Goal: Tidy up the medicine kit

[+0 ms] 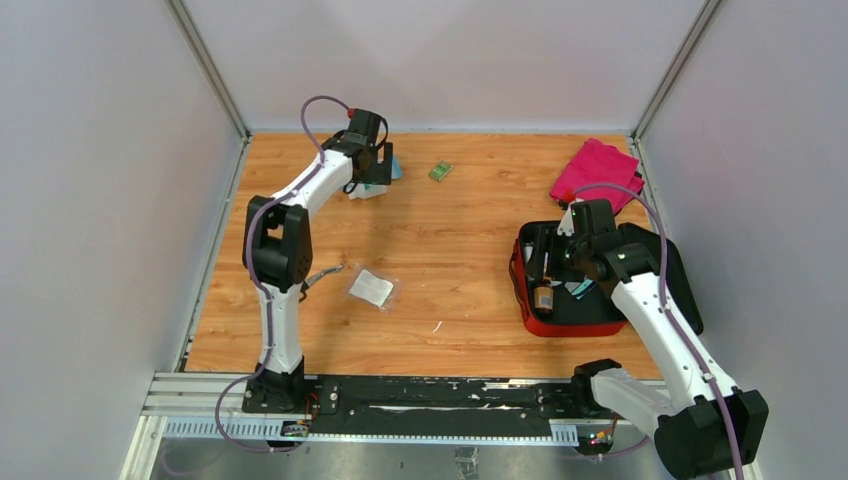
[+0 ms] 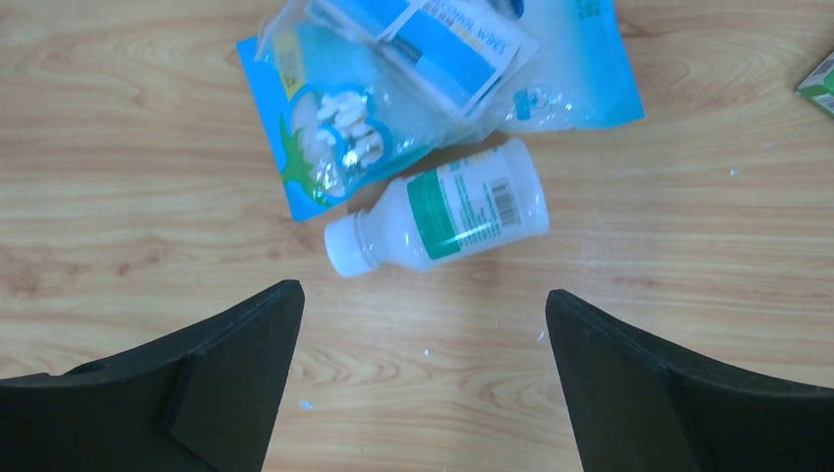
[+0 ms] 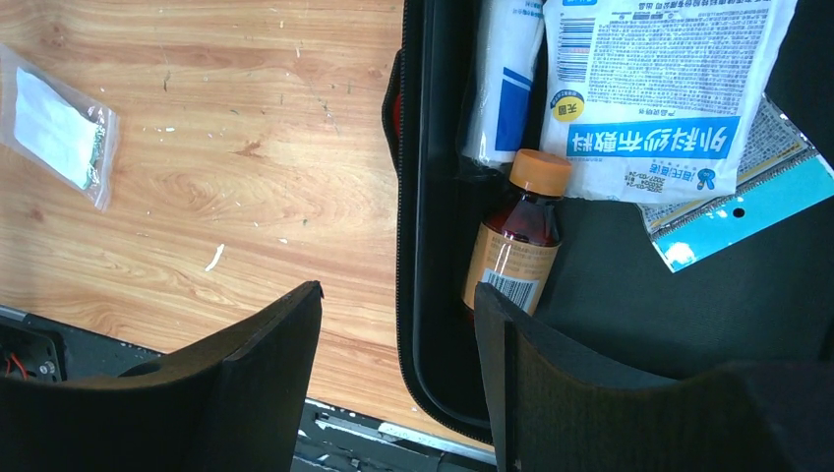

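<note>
The left gripper (image 2: 421, 295) is held spread above a white bottle (image 2: 438, 208) at the far left, apparently lined up for a pick. The right gripper (image 3: 398, 290), likewise unclenched, is poised over the left wall of the medicine kit (image 3: 413, 246), opened at the right for filling.

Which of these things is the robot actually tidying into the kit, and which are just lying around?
Job: medicine kit, amber bottle inside it, white bottle, blue packets, clear sachet, green box.
Probably just lying about: magenta cloth.
</note>
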`<state>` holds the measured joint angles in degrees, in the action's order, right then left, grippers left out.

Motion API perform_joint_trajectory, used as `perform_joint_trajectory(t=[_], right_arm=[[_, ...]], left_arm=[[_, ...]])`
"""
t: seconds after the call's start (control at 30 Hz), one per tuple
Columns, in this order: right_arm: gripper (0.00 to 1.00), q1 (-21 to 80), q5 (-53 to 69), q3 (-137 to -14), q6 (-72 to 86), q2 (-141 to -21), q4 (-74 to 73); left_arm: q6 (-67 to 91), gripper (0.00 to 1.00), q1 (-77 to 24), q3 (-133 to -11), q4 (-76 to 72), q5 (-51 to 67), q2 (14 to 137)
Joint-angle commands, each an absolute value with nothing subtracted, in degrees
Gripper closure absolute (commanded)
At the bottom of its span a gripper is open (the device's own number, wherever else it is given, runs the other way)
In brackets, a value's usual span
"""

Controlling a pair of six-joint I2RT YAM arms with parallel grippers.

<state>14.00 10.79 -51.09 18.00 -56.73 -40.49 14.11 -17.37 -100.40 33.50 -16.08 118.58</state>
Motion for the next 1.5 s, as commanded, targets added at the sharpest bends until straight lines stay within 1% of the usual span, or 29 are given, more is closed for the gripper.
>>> perform_joint_trajectory(t=[0.0, 0.13, 0.2, 0.33, 0.53, 0.73, 0.87, 0.9, 0.97, 1.03, 1.3, 1.47], right_arm=[[0.37, 13.2, 12.2, -49.9, 17.6, -56.4, -40.6], [0.37, 13.3, 12.6, -49.7, 17.6, -56.1, -40.6], [0.37, 13.3, 12.7, -49.7, 17.5, -56.3, -40.6], [0.37, 13.2, 13.6, -50.0, 17.6, -57.0, -40.7], [0.37, 13.3, 14.6, -50.4, 17.5, -57.4, -40.8], [0.37, 13.4, 14.9, -51.2, 17.0, -57.5, -41.5], [0.37, 13.4, 15.1, -51.7, 17.3, -57.5, -41.9], [0.37, 13.4, 15.1, -51.6, 17.6, -57.3, -41.9], [0.37, 13.4, 15.1, -51.3, 18.1, -57.0, -41.8], [0.37, 13.4, 15.3, -51.1, 18.4, -56.8, -41.6], [0.38, 13.3, 15.9, -51.1, 19.0, -56.9, -41.7], [0.40, 13.4, 15.2, -51.0, 20.1, -56.4, -41.2]], left_arm=[[5.2, 0.00, -17.1, -105.3, 32.5, -13.9, 121.3], [-5.6, 0.00, -16.8, -108.8, 34.4, -8.0, 124.3], [-10.2, 0.00, -16.8, -109.7, 35.9, -7.5, 125.6], [-15.3, 0.00, -16.5, -109.3, 37.8, -4.4, 126.3], [-16.7, 0.01, -14.8, -109.0, 37.9, 3.4, 128.1], [-15.2, 0.06, -14.4, -110.4, 39.0, 7.2, 130.5], [-14.2, 0.13, -14.4, -109.8, 39.1, 7.6, 131.0], [-13.9, 0.16, -14.4, -109.4, 39.1, 7.9, 130.9], [-13.4, 0.25, -14.4, -108.5, 39.1, 8.2, 130.1], [-12.8, 0.30, -14.4, -107.7, 39.0, 7.9, 129.2], [-10.1, 0.33, -15.9, -105.0, 39.1, 7.0, 128.6], [-8.0, 0.40, -20.5, -106.0, 40.5, 3.7, 128.7]])
